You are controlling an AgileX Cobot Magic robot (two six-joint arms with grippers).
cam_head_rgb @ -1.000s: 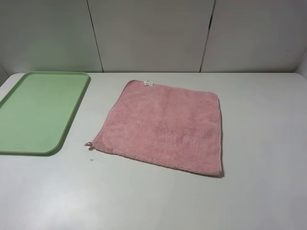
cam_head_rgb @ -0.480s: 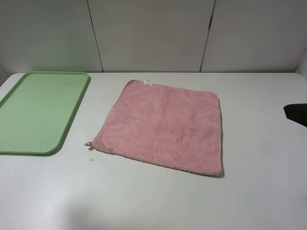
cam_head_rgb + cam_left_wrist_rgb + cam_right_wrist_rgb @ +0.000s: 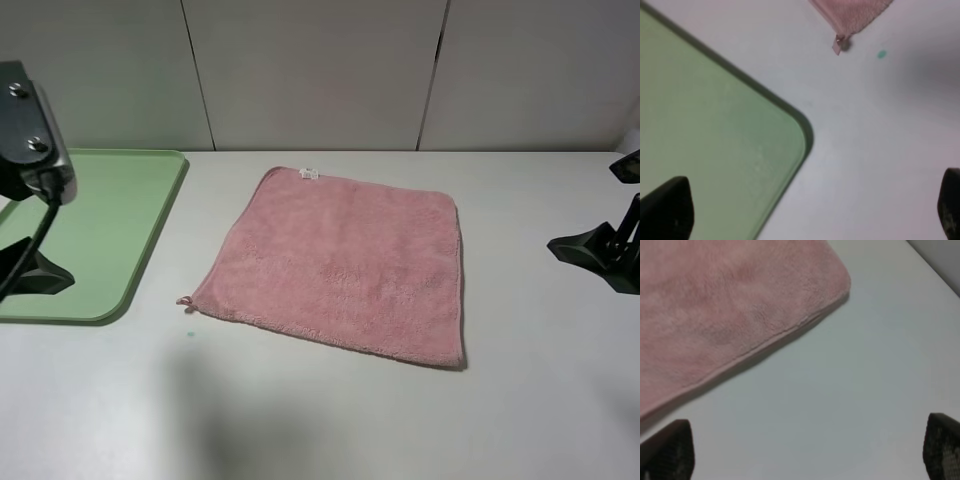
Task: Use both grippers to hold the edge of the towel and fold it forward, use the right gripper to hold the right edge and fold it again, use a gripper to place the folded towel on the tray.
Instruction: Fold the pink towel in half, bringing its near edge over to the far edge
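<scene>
Exterior high: towel flat on the tabletop, near the tray. My left end effector and right end effector are open, empty.

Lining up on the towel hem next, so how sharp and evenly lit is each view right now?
Exterior high: even light, no glare, towel sharp; a faint shadow lies on the table. Left wrist: soft focus, tray rim and towel loop fuzzy. Right wrist: also blurred, yet the hem still reads as a line.
</scene>
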